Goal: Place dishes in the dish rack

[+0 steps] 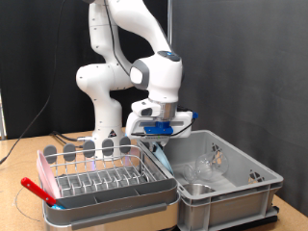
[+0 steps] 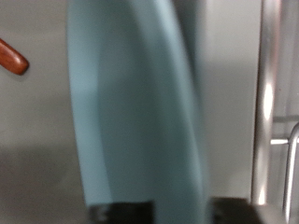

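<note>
Between tool fingers, pale-blue dish.

Rack left, bin right, arm behind.
Dish rack lower left of frame, touching bin at lower right; gripper above their shared edge; a glass inside bin.
</note>
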You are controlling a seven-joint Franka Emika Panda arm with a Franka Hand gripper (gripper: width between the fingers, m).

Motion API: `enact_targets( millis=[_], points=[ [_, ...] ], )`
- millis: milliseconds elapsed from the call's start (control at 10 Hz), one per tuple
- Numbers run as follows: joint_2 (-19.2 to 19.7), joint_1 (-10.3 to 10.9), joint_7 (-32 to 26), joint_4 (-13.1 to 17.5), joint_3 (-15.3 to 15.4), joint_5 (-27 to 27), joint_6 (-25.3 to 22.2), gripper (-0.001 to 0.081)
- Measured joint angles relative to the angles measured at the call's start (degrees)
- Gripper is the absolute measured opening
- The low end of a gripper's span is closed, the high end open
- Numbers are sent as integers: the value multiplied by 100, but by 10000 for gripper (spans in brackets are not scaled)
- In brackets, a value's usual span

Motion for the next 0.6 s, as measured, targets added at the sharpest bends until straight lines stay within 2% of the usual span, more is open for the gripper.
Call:
enact_targets(
  millis=[100,200,300,600],
  points=[
    [-17,12,-52,1,0,75,40,119],
    [-61,37,-166,0,0,181,92,119],
    [-130,52,-303,0,-1,285,119,32],
    [-572,56,-711,39,-27,638,-175,32]
  ],
)
